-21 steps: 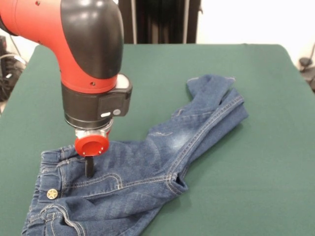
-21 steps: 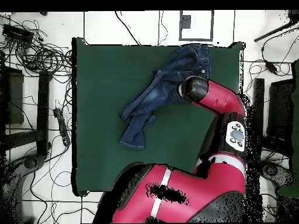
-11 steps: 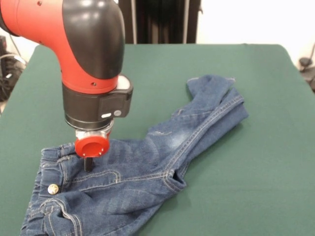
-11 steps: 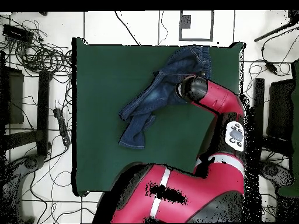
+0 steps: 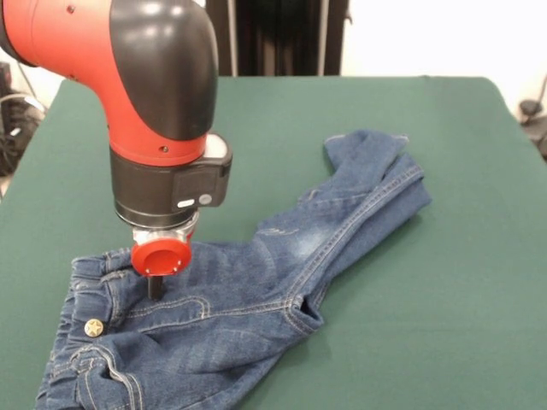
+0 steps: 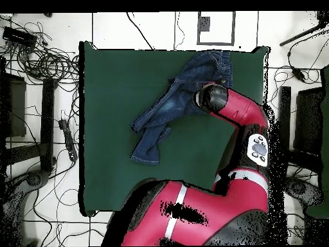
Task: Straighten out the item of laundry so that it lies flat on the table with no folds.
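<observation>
Front view: the gripper (image 5: 155,286) presses into the jeans (image 5: 256,299) near the waistband, lower left (whether it pinches cloth I cannot tell). Overhead view: jeans (image 6: 168,106) lie crumpled at the table's (image 6: 115,141) upper right; dragging could bunch the legs further.

arm (image 5: 158,94): vertical, wrist down | fingers (image 5: 155,287): state unclear
</observation>
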### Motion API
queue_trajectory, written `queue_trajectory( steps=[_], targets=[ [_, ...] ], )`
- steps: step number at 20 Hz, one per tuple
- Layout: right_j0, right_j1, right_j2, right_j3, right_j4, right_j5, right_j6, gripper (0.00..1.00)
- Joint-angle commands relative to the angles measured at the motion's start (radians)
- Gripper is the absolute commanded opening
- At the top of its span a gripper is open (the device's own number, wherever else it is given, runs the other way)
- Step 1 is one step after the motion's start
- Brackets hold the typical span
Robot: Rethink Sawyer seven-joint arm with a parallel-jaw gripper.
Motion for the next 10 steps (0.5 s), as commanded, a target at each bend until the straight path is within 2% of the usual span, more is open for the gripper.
queue_trajectory(
  steps=[1,10],
  targets=[
    [0.013,0.055,0.070,0.140,0.021,0.004,0.132,0.00],
    [0.009,0.034,0.052,0.207,0.019,-0.007,0.145,0.00]
  ],
)
